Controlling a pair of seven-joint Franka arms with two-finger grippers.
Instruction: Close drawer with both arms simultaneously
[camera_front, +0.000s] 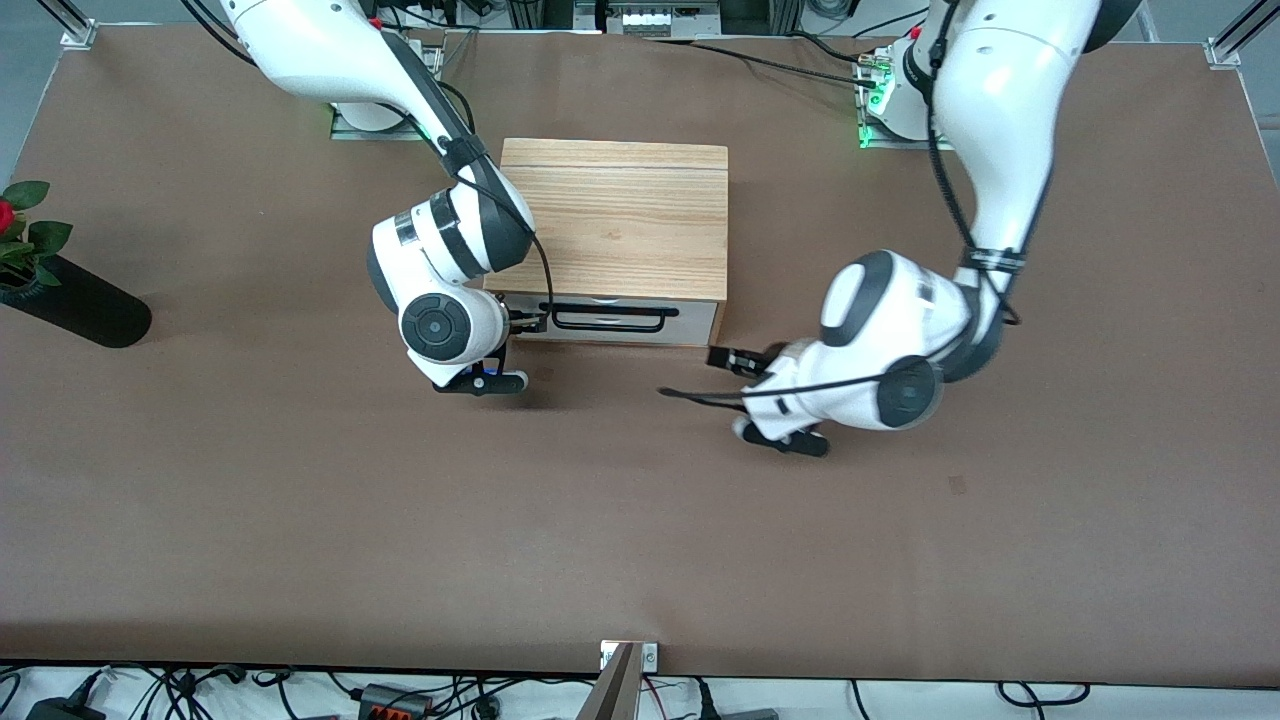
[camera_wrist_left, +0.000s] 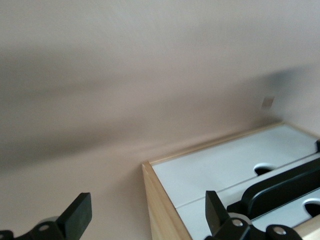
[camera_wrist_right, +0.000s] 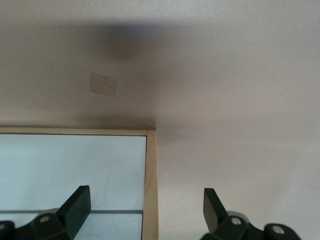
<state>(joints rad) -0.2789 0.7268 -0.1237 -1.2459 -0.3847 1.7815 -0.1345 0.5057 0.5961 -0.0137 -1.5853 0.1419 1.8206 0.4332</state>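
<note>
The light-oak cabinet stands mid-table. Its drawer shows a white front panel and a black wire handle, and none of its tray shows past the cabinet top. My right gripper is open at the panel's end toward the right arm. In the right wrist view its fingers straddle the wooden side edge beside the white panel. My left gripper is open by the cabinet's corner toward the left arm. In the left wrist view it straddles the wooden edge, with the handle in sight.
A black vase with a red rose lies at the right arm's end of the table. A small tape patch marks the brown tabletop. A metal bracket sits at the table's edge nearest the front camera.
</note>
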